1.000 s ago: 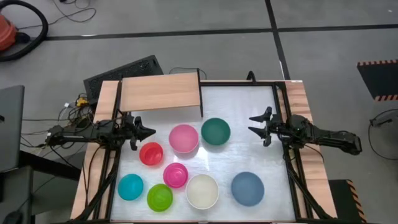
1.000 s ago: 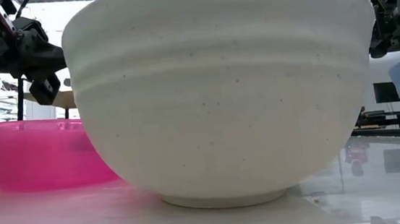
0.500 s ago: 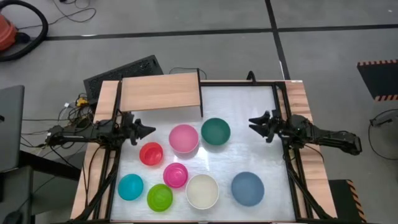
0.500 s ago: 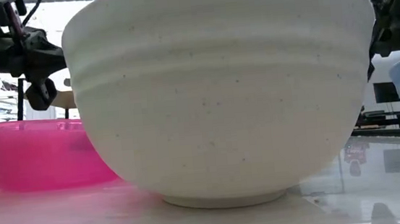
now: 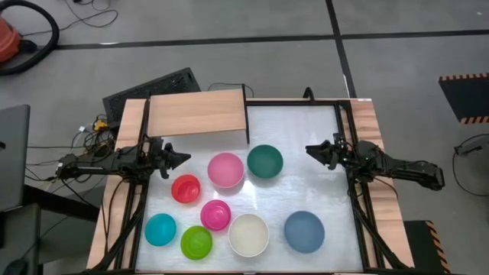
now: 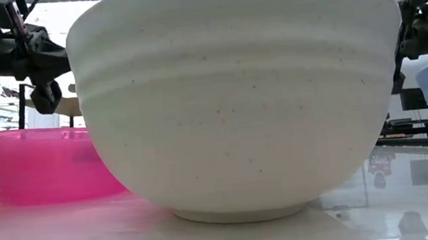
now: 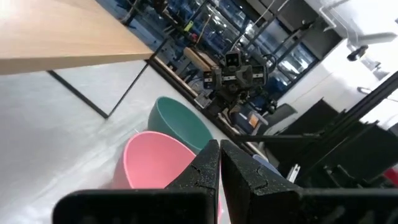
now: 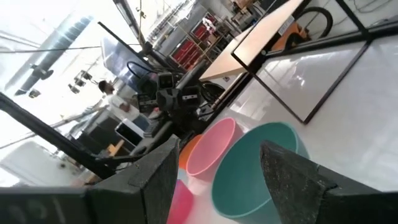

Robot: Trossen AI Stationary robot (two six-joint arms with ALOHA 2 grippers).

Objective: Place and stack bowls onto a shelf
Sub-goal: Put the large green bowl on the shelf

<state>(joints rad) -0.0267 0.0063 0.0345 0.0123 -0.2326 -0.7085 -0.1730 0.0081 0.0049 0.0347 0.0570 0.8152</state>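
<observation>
Bowls [image 5: 226, 169] lie loose beside shelf [image 5: 197, 113]; both tools hold nothing

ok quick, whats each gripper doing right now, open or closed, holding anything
Left gripper: shut, holding nothing, at the table's left edge near the red bowl.
Right gripper: open, holding nothing, at the right edge beside the dark green bowl.

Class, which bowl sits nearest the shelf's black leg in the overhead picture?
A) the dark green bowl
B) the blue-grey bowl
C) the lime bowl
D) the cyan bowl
A: the dark green bowl lies just below the black leg of the shelf; the other three sit along the table's near edge.
</observation>
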